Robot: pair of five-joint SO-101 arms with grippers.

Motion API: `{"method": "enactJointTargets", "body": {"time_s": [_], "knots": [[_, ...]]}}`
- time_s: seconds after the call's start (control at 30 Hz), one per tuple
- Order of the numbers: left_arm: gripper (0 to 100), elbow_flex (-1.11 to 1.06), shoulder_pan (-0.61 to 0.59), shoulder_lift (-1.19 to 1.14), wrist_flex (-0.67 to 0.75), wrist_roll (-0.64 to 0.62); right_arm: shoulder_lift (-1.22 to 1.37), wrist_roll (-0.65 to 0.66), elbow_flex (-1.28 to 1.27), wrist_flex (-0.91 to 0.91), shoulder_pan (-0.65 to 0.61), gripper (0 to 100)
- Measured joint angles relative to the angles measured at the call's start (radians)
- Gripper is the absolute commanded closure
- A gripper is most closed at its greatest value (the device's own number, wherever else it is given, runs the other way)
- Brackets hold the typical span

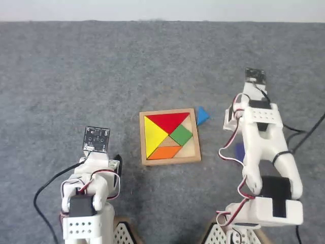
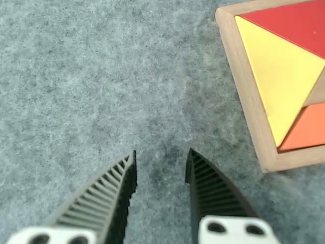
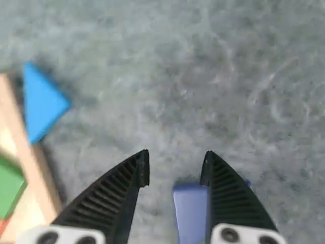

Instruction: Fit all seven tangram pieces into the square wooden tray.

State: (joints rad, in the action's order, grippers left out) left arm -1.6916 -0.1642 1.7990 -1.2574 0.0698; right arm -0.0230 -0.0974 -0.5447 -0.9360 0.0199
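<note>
The square wooden tray (image 1: pixel 170 160) lies mid-table and holds a red triangle (image 1: pixel 166 121), a yellow triangle (image 1: pixel 154 136), a green square (image 1: pixel 181 134) and an orange piece (image 1: pixel 163 152). A light blue triangle (image 1: pixel 202 115) lies on the carpet just outside the tray's right edge, also seen as the blue triangle (image 3: pixel 40 101). A dark blue piece (image 3: pixel 190 213) lies on the carpet below my right gripper (image 3: pixel 175 168), partly hidden behind one finger; the gripper is open. My left gripper (image 2: pixel 161 162) is open over bare carpet beside the tray's near left corner (image 2: pixel 266 160).
Grey carpet covers the table. The right arm (image 1: pixel 264 147) stretches along the tray's right side and partly hides the dark blue piece (image 1: pixel 238 149). The left arm (image 1: pixel 94 183) stands at the front left. Open carpet lies behind and left of the tray.
</note>
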Motion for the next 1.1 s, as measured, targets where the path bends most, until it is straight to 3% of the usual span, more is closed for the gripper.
{"method": "enactJointTargets", "body": {"time_s": [0.17,0.77,1.1], "knots": [[85,0.0,0.0,0.0,0.0,0.0,0.0,-0.026,-0.08,0.135,0.006,83.8],[85,0.0,0.002,0.0,0.0,0.0,-0.002,-0.026,-0.106,0.153,0.034,83.4],[85,0.0,0.0,0.0,0.0,0.0,-0.058,0.064,-0.044,-0.095,0.04,83.2]]}}
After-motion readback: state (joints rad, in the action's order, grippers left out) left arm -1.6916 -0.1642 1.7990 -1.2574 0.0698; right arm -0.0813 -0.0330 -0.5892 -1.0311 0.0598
